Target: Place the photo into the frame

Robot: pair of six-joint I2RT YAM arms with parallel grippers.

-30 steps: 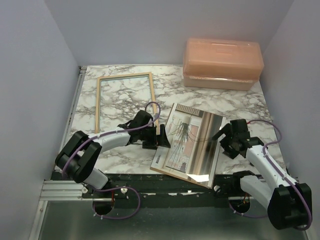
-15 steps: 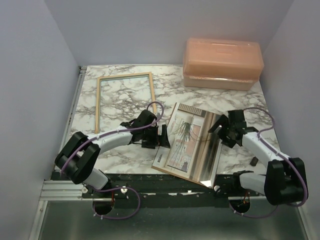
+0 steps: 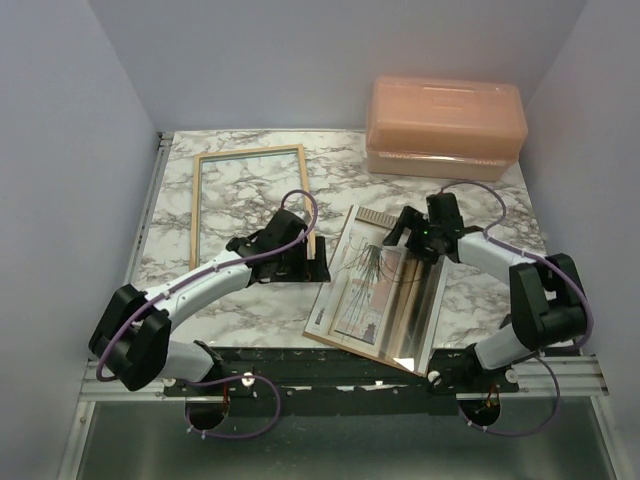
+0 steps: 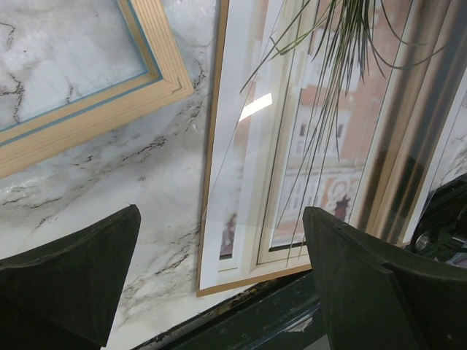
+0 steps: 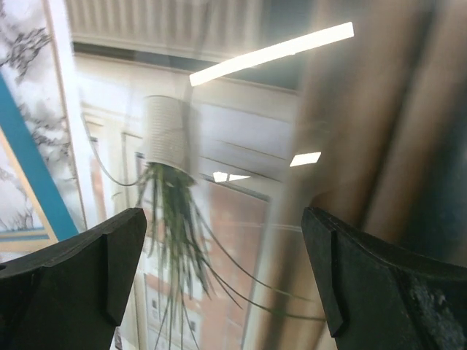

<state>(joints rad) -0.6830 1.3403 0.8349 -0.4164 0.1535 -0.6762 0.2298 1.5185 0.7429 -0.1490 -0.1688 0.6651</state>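
The photo (image 3: 385, 285) with the spiky plant lies face up on a brown backing sheet (image 4: 248, 281) at the table's front edge. The frame (image 3: 250, 205) lies flat at the back left, pale wood side up, its near corner (image 4: 95, 102) showing a thin blue inner line. My left gripper (image 3: 315, 268) hovers open between the frame's near right corner and the photo's left edge (image 4: 321, 131), holding nothing (image 4: 221, 219). My right gripper (image 3: 408, 238) hangs open over the photo's upper part (image 5: 241, 182), its fingers apart with nothing between them (image 5: 224, 219). A blue strip of the frame (image 5: 36, 160) shows at the left.
A peach plastic box (image 3: 445, 125) stands at the back right. Walls close the table on the left, back and right. The backing sheet's near corner overhangs the black front rail (image 3: 300, 365).
The right arm swung left and away from the front, from beside the photo's right edge to above its upper part. The left gripper drew slightly back toward the frame's corner. Both stayed open.
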